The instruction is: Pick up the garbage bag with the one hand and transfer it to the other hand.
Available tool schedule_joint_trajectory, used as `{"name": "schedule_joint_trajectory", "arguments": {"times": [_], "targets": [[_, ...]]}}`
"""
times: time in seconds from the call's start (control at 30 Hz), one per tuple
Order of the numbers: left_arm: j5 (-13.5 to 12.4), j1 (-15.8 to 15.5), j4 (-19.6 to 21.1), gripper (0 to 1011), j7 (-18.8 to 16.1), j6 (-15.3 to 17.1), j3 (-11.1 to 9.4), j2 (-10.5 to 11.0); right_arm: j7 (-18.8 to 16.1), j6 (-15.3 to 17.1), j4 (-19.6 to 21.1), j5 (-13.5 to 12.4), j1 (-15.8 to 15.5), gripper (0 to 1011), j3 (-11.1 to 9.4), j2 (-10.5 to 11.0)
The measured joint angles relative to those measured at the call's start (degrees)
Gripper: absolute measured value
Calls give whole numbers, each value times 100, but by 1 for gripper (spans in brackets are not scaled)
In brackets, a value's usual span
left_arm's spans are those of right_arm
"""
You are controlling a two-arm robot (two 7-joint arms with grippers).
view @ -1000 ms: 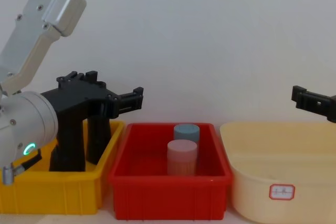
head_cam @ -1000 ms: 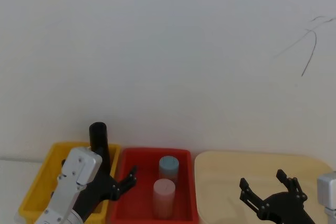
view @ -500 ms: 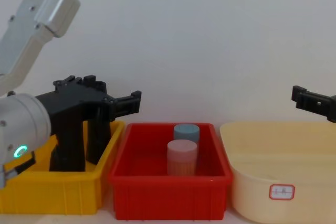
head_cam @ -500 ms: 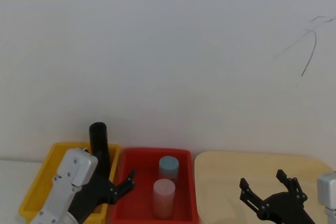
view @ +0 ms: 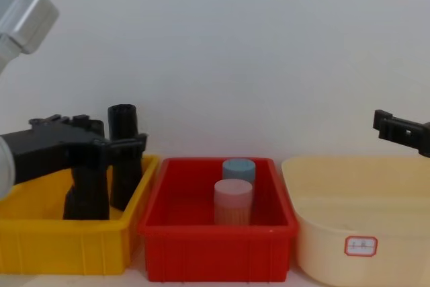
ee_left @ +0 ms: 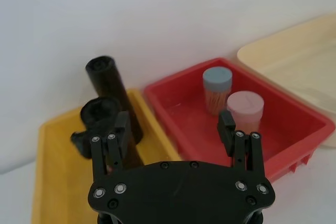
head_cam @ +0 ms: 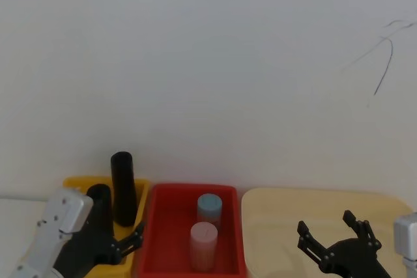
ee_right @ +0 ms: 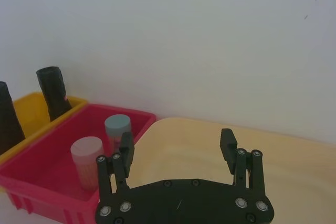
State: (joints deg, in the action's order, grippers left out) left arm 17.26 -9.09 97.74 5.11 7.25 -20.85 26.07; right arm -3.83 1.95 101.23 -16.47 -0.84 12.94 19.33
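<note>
Well, the garbage bag (ee_left: 100, 113) stands upright in the yellow bin (ee_left: 52, 182), dead ahead of one finger of the wide-open left hand (ee_left: 175, 124), not between both; the right hand (ee_right: 176, 140), also wide, hangs well off.

Thick black garbage bag (view: 86, 196) upright in yellow bin (view: 40, 247)

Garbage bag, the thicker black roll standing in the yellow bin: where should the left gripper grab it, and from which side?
Probably its upper part, from the robot's side. The garbage bag stands upright, its top clear above the yellow bin wall, and the slimmer roll stands close behind it, so the near side is free. The open left gripper could straddle it with fingers level.
</note>
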Motion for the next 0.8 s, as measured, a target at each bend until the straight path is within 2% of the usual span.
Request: {"name": "schedule_joint_trajectory", "arguments": {"times": [0.33, 0.8], "targets": [[151, 65, 123, 1002, 19, 406, 249, 114, 0, 0, 0, 0, 0, 1000, 0, 0], [306, -40, 68, 1002, -7, 814, 445, 11, 0, 0, 0, 0, 0, 1000, 0, 0]]}}
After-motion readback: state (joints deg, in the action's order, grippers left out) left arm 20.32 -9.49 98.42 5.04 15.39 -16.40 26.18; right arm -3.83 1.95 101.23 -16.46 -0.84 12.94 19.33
